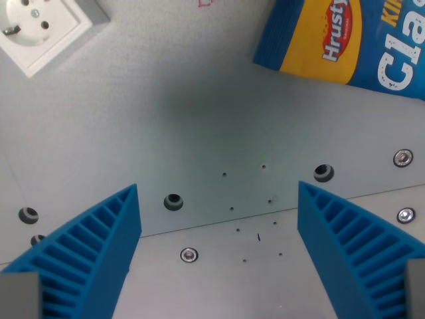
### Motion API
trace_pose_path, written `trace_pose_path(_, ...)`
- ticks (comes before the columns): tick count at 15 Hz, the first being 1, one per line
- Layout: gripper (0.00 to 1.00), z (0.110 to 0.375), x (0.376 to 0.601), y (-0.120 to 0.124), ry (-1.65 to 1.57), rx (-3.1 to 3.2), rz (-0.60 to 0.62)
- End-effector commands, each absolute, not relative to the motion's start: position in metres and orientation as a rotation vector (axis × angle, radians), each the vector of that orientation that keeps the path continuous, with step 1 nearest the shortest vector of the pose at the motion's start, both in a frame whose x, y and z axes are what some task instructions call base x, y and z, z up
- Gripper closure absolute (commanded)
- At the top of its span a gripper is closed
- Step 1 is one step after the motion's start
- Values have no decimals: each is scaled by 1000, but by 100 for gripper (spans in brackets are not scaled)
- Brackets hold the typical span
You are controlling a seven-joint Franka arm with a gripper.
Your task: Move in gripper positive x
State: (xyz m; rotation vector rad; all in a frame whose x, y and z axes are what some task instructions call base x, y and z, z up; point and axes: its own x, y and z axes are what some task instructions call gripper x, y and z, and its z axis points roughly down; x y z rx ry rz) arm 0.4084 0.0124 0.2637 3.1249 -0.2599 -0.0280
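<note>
Grey tabletop (219, 126) under spread gripper (219, 246)

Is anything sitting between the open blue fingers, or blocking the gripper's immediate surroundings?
Nothing visible. The gripper is open over bare table; the socket and blue-yellow package lie apart at the top corners.

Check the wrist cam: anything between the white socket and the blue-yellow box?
Nothing. In the wrist view the stretch between the socket and the box is bare grey table, apart from a faint red mark at the top edge.
</note>
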Motion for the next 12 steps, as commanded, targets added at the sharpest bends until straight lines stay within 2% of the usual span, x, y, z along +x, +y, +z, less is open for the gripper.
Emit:
trace_pose_path(1, 0, 266, 414, 12, -261, 3125, -19)
trace_pose_path(12, 0, 265, 468, 2, -261, 3125, -19)
